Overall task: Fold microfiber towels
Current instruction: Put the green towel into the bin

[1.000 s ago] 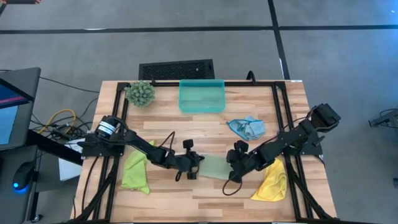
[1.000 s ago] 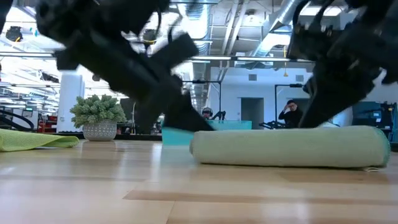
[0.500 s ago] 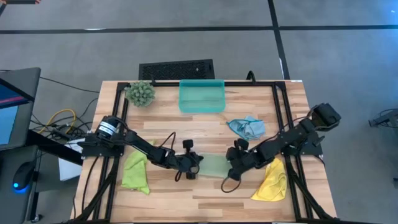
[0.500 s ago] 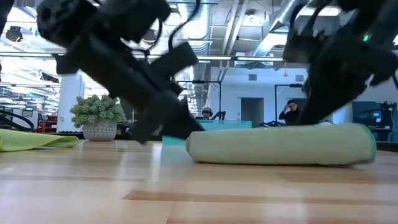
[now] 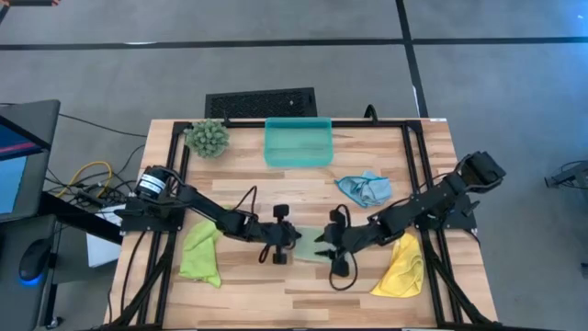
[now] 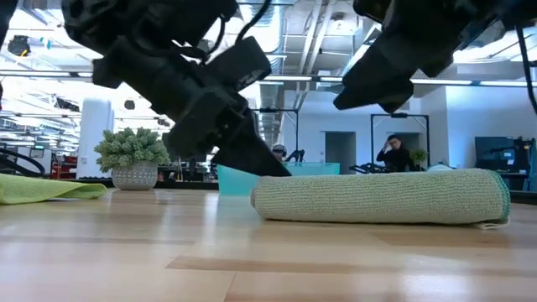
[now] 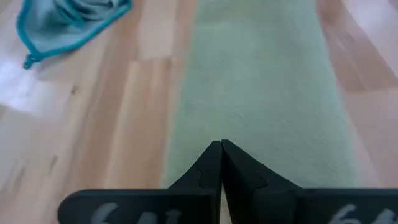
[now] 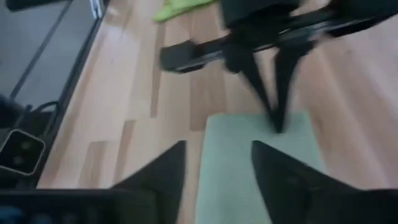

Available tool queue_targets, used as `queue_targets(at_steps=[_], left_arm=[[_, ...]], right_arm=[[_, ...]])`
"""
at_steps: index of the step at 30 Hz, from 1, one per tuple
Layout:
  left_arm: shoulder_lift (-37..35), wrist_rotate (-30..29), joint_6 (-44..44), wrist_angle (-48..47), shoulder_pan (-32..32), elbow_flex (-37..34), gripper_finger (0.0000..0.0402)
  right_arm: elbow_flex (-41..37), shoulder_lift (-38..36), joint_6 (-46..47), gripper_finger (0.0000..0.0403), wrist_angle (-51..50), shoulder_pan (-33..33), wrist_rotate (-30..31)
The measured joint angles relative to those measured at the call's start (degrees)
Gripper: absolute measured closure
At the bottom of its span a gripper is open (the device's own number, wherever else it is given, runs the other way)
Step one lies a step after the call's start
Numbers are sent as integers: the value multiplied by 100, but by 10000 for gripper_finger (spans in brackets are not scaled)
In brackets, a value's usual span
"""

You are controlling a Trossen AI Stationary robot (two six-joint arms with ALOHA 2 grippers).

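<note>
The pale sage green towel point(image 5: 309, 248) lies folded into a thick band at the table's middle, flat on the wood point(image 6: 377, 197). My left gripper point(image 5: 295, 242) is shut, its tips at the band's left end point(image 7: 221, 146). My right gripper point(image 5: 323, 246) hangs open above the band's right part point(image 8: 217, 163), clear of it in the low view point(image 6: 357, 96). The lime green towel point(image 5: 199, 255) lies crumpled at the near left, the yellow towel point(image 5: 401, 267) at the near right, and the light blue towel point(image 5: 364, 188) behind the right arm. My left gripper's shut fingertips point(image 8: 277, 124) come down slanting from the table's left onto the sage towel's left end point(image 8: 267, 132), close to its edge. The towel lies flat on the table under them.
A teal tray point(image 5: 298, 142) stands at the far middle, with a spiky green plant ball point(image 5: 208, 137) at the far left corner. Black frame rails point(image 5: 415, 156) run along the table's sides. Bare wood point(image 5: 303, 299) lies along the near edge.
My right gripper has opened and let go of the sage towel's right end, then risen off it and tipped upward. The folded towel has stayed flat on the table. My left gripper has kept shut at the towel's left end.
</note>
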Motion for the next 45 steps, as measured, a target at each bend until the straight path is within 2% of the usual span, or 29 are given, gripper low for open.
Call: queue_targets(at_steps=[3,6,10,14,19,26,29,31,35,37,41,45], left_arm=[[-1,21,-44,25,48,0,401],[-1,120,-56,76,49,5,402],[-1,129,-106,32,49,3,401],[23,128,-113,60,49,3,401],[199,126,-123,140,49,10,401],[382,115,-123,224,51,13,401],[312,119,-52,182,51,9,401],[175,120,3,153,51,5,401],[-266,93,78,-369,18,5,401],[-535,-105,50,-843,-64,5,401],[-1008,-1298,-202,-2241,-456,5,401],[-1281,-2549,-1004,-3320,-999,-175,401]], right_arm=[[153,216,-326,138,-418,184,47],[460,618,-905,120,-541,362,264],[985,1206,-1381,118,-1143,581,802],[1552,1677,-1441,118,-1890,673,1266],[2020,2120,-1226,117,-2724,624,1347],[2115,2391,-1200,120,-2960,539,1373],[2113,2387,-1200,142,-2985,528,1354],[2104,2347,-1200,171,-3006,514,1304],[2093,2337,-1117,256,-3091,420,1287],[2076,2286,-1049,305,-3247,366,1314],[2098,2075,-1032,379,-3426,291,1051],[2358,1646,-1203,372,-3499,244,775]])
